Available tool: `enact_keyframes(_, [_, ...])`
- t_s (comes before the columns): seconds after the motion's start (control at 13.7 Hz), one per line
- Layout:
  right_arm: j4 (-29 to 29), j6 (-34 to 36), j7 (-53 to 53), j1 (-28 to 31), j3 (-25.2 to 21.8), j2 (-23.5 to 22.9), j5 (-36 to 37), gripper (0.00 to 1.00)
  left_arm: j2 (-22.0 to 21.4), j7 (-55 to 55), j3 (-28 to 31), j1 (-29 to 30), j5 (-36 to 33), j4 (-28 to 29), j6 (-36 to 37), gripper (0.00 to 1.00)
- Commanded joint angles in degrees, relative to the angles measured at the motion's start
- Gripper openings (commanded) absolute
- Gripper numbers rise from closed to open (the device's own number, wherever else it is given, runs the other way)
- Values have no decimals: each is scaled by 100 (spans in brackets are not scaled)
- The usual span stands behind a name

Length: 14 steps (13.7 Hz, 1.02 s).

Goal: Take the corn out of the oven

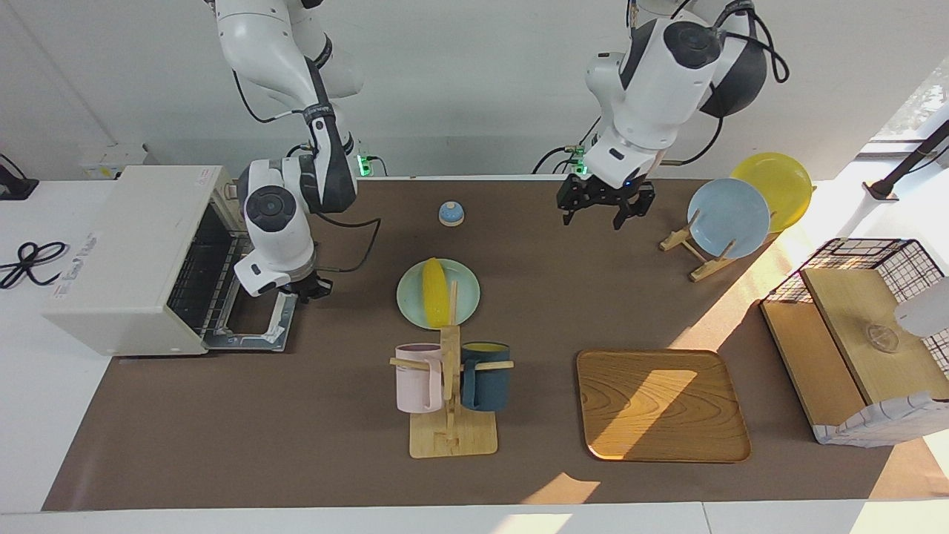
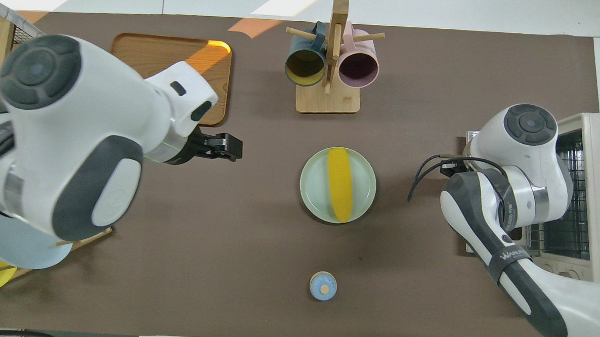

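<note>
Bright yellow, smooth, tapered corn cob [image 1: 434,302] [image 2: 340,183] lying flat on round pale green plate [image 1: 415,304] [image 2: 313,187], out of oven, near middle of desk; long axis running from robots' edge toward the edge away from robots, narrow tip pointing at robots. Boxy off-white toaster oven [image 1: 126,256] [image 2: 597,202] at right arm's end of desk, dark glass drop-down door [image 1: 259,297] folded down flat, wire rack [image 1: 196,278] [image 2: 564,200] showing inside w/ nothing on it. Desk covered by brown mat [image 1: 334,445] [image 2: 226,236], white margin around, white wall at robots' edge, sunlight patches at left arm's end. Wooden mug tree [image 1: 450,400] [image 2: 330,63] w/ pink mug [image 1: 417,380] [image 2: 358,67] & dark blue mug [image 1: 485,378] [image 2: 305,66] just beside plate, toward the edge away from robots; square wooden tray [image 1: 660,404] [image 2: 132,75] toward left arm's end; small blue bell [image 1: 451,213] [image 2: 323,285] near robots' edge; light blue plate [image 1: 728,217] & yellow plate [image 1: 775,182] upright on wooden rack; wire basket w/ wood boards [image 1: 864,334] at corner of left arm's end. Right gripper [image 1: 311,286] low over middle of lowered door's outer edge, fingertips closed together, holding nothing. Left gripper [image 1: 606,204] [image 2: 227,147] up over bare mat at mid-depth of desk, fingers spread wide, holding nothing.
</note>
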<state>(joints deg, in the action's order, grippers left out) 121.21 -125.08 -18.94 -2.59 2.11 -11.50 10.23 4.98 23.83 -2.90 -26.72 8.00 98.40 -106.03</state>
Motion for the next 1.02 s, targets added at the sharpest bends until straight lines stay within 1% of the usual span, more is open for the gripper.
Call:
enact_keyframes(0.0, [351, -350, 128, 171, 88, 218, 85, 0, 564, 753, 88, -631, 88, -40, -776, 100])
enact_keyframes(0.15, [412, -377, 180, 259, 88, 201, 85, 0, 750, 798, 88, -904, 122, -5, -1120, 100])
enact_keyframes(0.22, [439, -386, 320, 390, 88, 192, 85, 0, 968, 920, 97, -1071, 149, -39, -1269, 100])
enact_keyframes(0.29, [430, -412, 434, 409, 88, 192, 85, 0, 1118, 1139, 106, -1264, 158, -31, -1549, 100])
enact_keyframes(0.36, [360, -299, 566, 400, 79, 183, 120, 0, 1302, 1333, 106, -1414, 149, -31, -1804, 100])
enact_keyframes(0.44, [229, -72, 724, 400, 79, 183, 294, 0, 1469, 1430, 114, -1554, 123, -40, -1929, 100])
enact_keyframes(0.51, [-24, 357, 891, 409, 79, 191, 452, 0, 1636, 1597, 123, -1695, 105, -75, -2104, 100])
enact_keyframes(0.58, [-366, 823, 1093, 426, 88, 218, 454, 0, 1864, 1772, 132, -1783, 88, -188, -2315, 100])
enact_keyframes(0.73, [-877, 1588, 1602, 592, 79, 340, 445, 0, 2190, 1827, 132, -1854, 9, -329, -2483, 100])
enact_keyframes(0.8, [-958, 1792, 1848, 732, 79, 445, 436, 0, 2287, 1870, 132, -1924, 0, -347, -2614, 100])
enact_keyframes(0.95, [-976, 1986, 2410, 1084, 79, 657, 401, 0, 2306, 1932, 132, -1942, -88, -304, -2800, 100])
